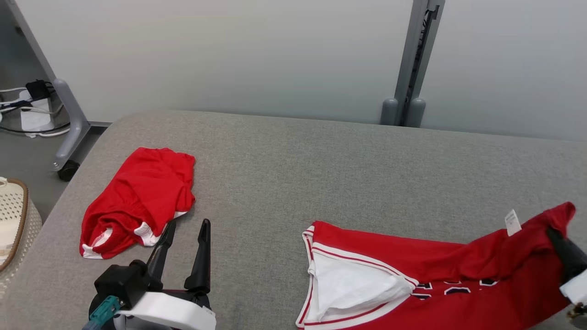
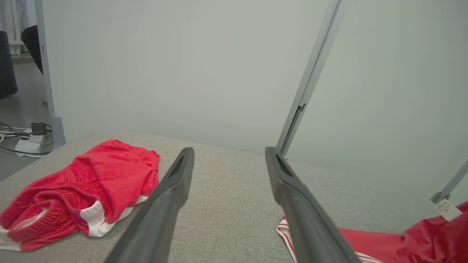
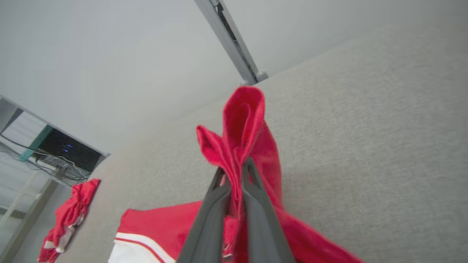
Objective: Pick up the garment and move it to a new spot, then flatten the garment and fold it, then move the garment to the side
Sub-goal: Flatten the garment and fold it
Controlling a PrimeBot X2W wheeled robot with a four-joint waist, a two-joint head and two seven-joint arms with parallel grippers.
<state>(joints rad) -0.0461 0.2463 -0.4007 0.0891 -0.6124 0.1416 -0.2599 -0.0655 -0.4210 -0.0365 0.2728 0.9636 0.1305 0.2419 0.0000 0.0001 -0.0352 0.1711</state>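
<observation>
Near the counter's [image 1: 293, 165] left edge at 9 o'clock, bunched shorts [image 1: 142, 197]. At 7, left gripper [image 1: 188, 223] spread wide, empty, tips just beside the shorts. Bare cloth through the middle. From 5 to 3, jersey [image 1: 440, 261], one end lifted, pinched in the closed right gripper [image 1: 554, 234].
</observation>
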